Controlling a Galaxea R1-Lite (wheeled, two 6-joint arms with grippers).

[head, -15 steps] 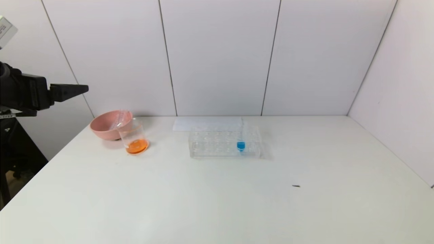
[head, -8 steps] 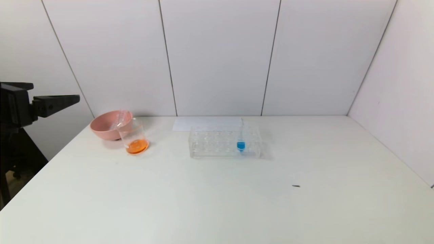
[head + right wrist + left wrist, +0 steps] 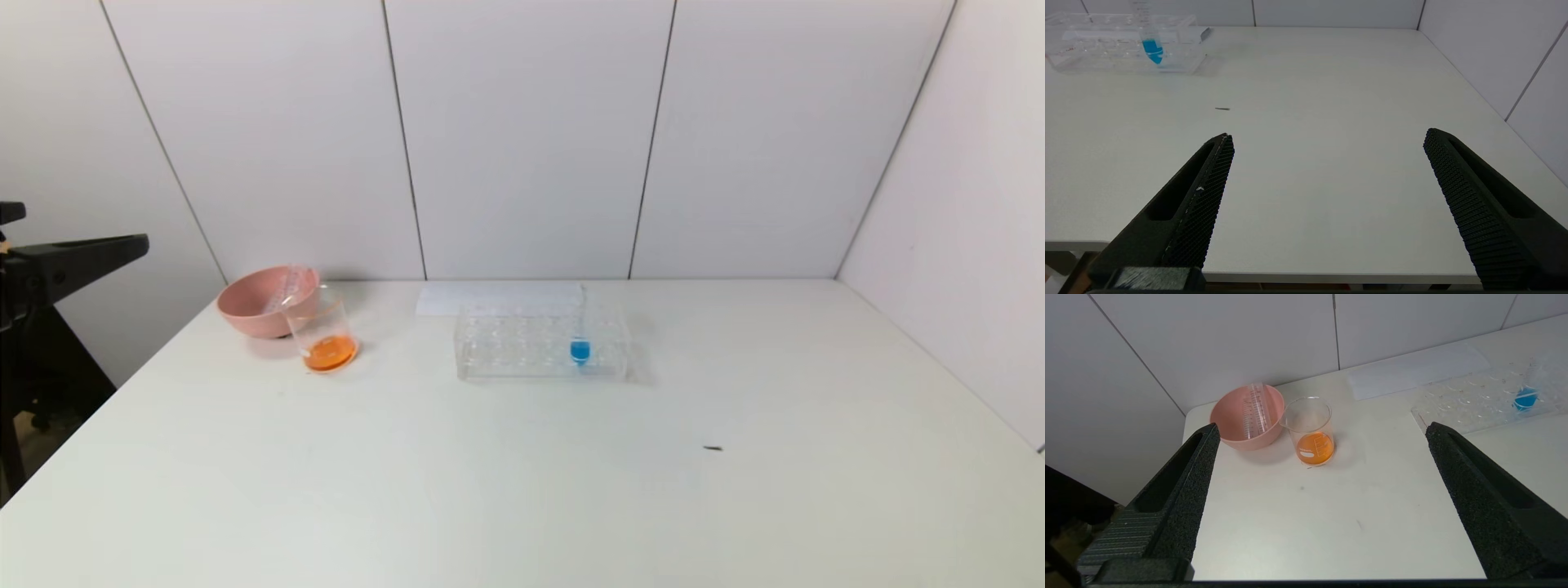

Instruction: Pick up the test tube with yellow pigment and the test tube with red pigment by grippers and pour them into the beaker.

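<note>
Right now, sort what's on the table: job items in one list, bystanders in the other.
Job:
- beaker, orange liquid in it
- empty tube lying in the pink bowl
- left end effector, open, off the table's left edge
- right end effector, open, empty

Bystanders:
- pink bowl
- clear rack
- blue-liquid tube in the rack
- dark speck

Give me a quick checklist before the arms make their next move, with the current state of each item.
1. Left gripper open and empty: ok.
2. Right gripper open and empty: ok; it sits near the table's front edge.
3. Beaker upright with orange liquid in it: ok.
4. Emptied test tube parked in the pink bowl: ok, one clear tube leans there; a second, cannot tell.
5. Tube rack holds only the blue-liquid tube: ok.
6. Yellow and red tubes left to pour: none seen, so the pouring looks finished.
</note>
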